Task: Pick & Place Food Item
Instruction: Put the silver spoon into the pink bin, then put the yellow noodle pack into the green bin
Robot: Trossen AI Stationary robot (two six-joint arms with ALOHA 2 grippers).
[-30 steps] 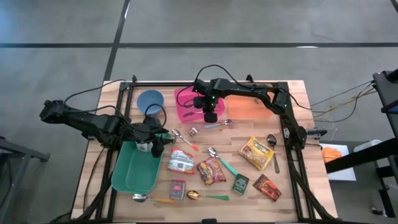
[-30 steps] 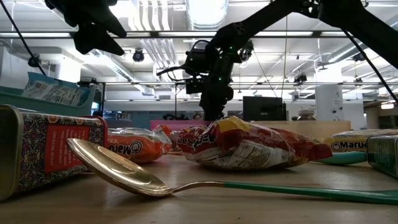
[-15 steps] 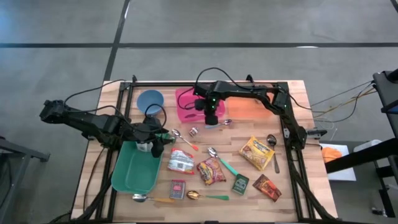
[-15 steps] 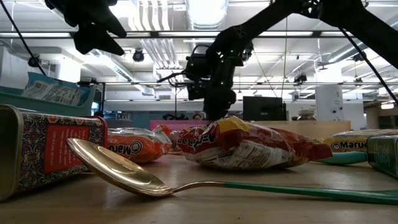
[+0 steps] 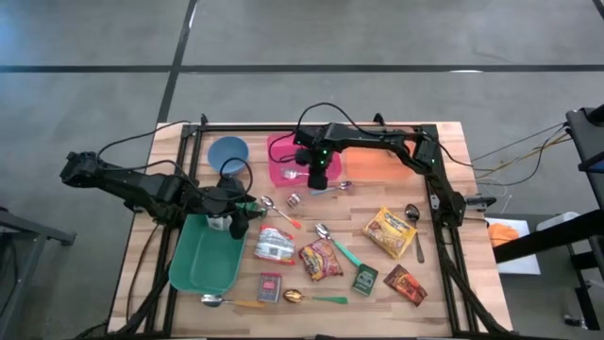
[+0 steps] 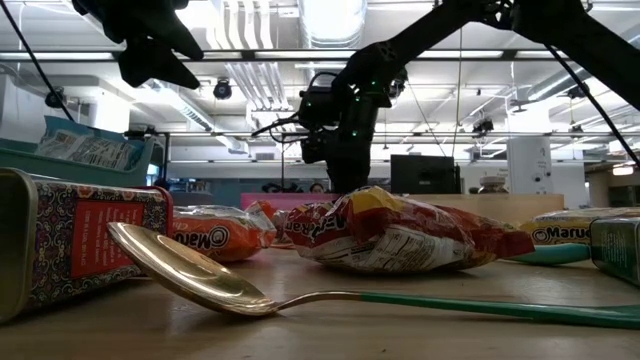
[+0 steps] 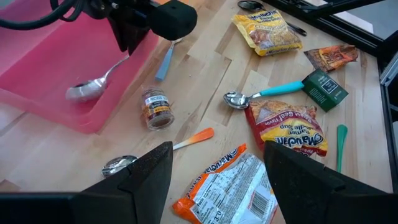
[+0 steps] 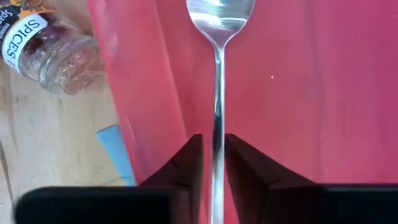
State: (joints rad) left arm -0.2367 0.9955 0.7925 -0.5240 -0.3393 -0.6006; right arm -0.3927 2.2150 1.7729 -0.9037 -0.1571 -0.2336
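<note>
A silver spoon [image 8: 217,74] lies with its bowl [image 7: 84,91] on the floor of the pink tray [image 5: 281,151], its handle rising toward my right gripper [image 5: 317,176]. That gripper points down over the tray's right part. Its fingers stand slightly apart on either side of the handle [image 8: 216,155]. My left gripper [image 7: 214,180] hangs open and empty above the far corner of the green tray [image 5: 200,255]. On the wood lie a spice jar [image 7: 155,107] on its side, ramen packets [image 5: 321,258] [image 5: 275,246] and a yellow packet [image 5: 390,231]. My right gripper comes from above, its fingers [image 8: 194,162] on either side of the spoon's handle, lying across it. A narrow strip of pink shows between one finger and the handle. Whether the other finger touches the handle, I cannot tell.
A blue bowl [image 5: 227,151] stands left of the pink tray, an orange tray [image 5: 377,165] to its right. Several more spoons [image 5: 332,188] [image 5: 338,247] [image 5: 311,297], tins [image 5: 270,286] [image 5: 365,279] and a brown packet [image 5: 405,283] lie over the near half of the table.
My right gripper has rolled a little about the line along which it points and stayed over the pink tray. The left arm has kept still.
</note>
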